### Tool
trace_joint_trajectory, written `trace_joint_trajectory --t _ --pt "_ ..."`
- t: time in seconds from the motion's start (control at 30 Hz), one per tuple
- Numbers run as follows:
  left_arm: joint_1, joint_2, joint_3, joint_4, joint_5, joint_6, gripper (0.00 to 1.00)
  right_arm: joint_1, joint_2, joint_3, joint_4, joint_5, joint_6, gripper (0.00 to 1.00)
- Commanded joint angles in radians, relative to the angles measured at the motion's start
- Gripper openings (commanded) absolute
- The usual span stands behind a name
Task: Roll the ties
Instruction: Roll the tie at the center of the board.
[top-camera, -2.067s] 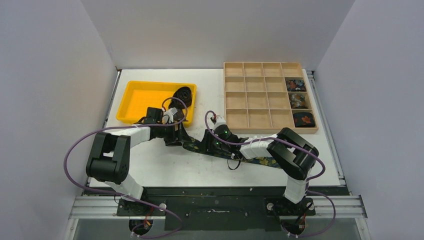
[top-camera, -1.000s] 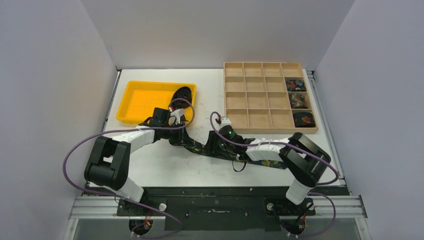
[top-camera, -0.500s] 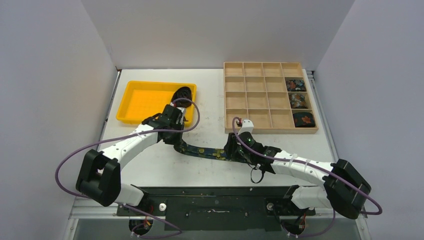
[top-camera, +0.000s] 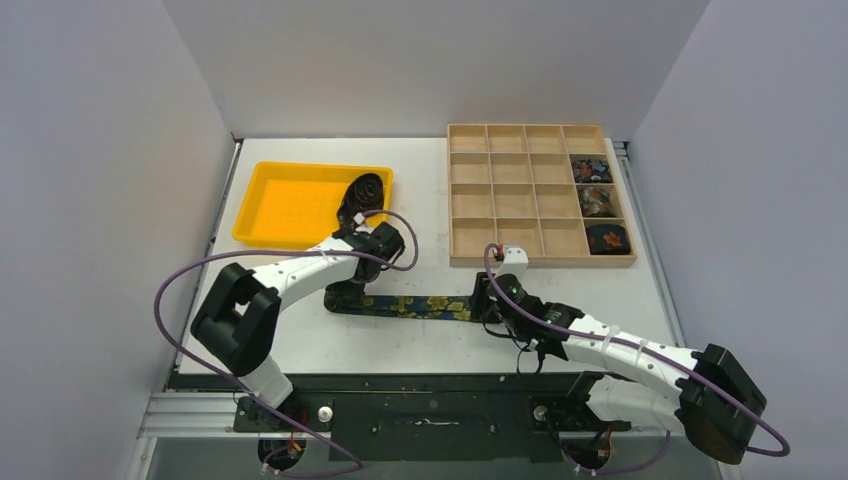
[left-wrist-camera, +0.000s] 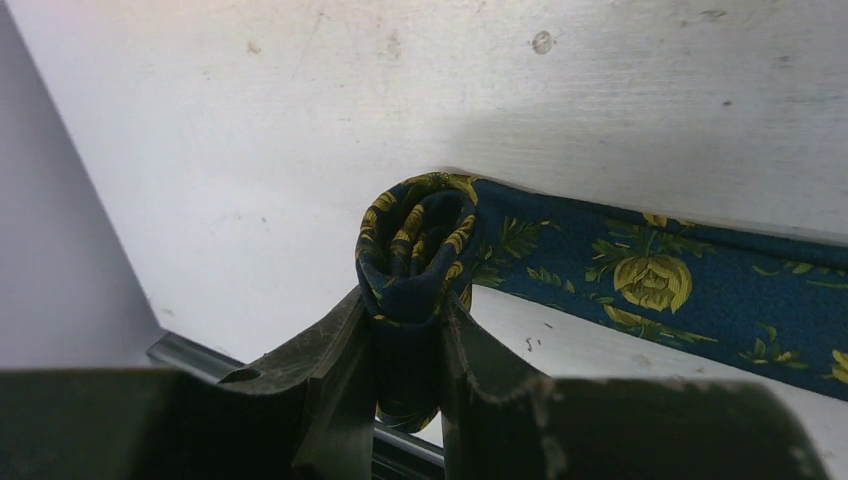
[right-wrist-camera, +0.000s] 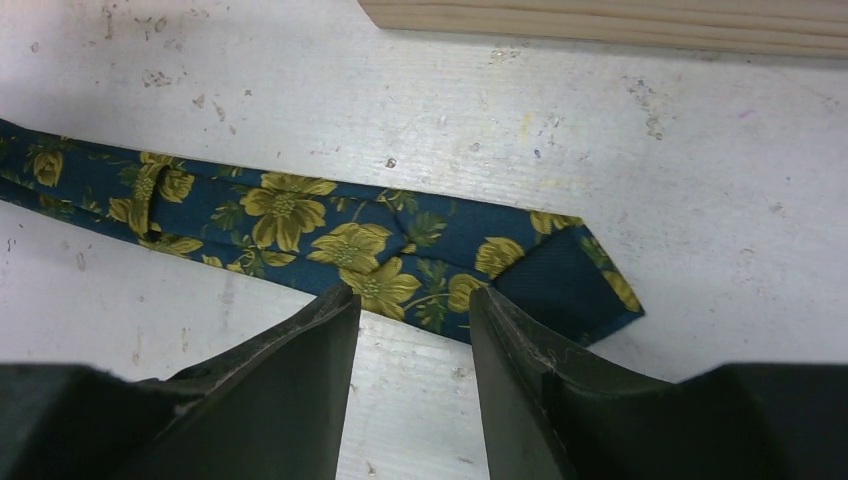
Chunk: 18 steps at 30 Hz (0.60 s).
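A navy tie with yellow flowers (top-camera: 420, 306) lies flat across the near middle of the table. My left gripper (top-camera: 345, 292) is shut on its left end, which is wound into a small coil (left-wrist-camera: 415, 240) between the fingers. My right gripper (top-camera: 487, 303) is open over the wide pointed end (right-wrist-camera: 560, 275), its tips at the near edge of the fabric and nothing between them. A dark tie (top-camera: 362, 190) lies bunched in the yellow tray (top-camera: 285, 200). Three rolled ties (top-camera: 595, 203) sit in the right column of the wooden box (top-camera: 515, 195).
The wooden compartment box stands at the back right, its near wall (right-wrist-camera: 600, 20) close behind my right gripper. The yellow tray stands at the back left. The table's front rail (left-wrist-camera: 200, 355) shows behind my left fingers.
The tie has been pulled out straight along the table. My left gripper moved left with the coiled end. My right arm stretched out and its gripper slid right to the wide end.
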Motion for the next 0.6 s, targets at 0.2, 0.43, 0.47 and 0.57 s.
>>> trace_joint_trajectory --t 0.2,0.43,0.47,0.57 --pt "-0.108 0.192 0.132 -0.191 -0.277 -0.178 0.00 -0.001 -0.100 -0.011 -0.069 0.085 0.014 0.46" --pt "-0.166 0.311 0.157 -0.177 -0.258 -0.217 0.00 -0.003 -0.106 -0.013 -0.079 0.093 0.018 0.47" --pt "-0.173 0.323 0.157 -0.169 -0.253 -0.221 0.00 -0.003 -0.107 -0.012 -0.081 0.093 0.018 0.47" --pt "-0.187 0.341 0.147 -0.147 -0.238 -0.224 0.00 -0.003 -0.111 -0.010 -0.089 0.096 0.019 0.47"
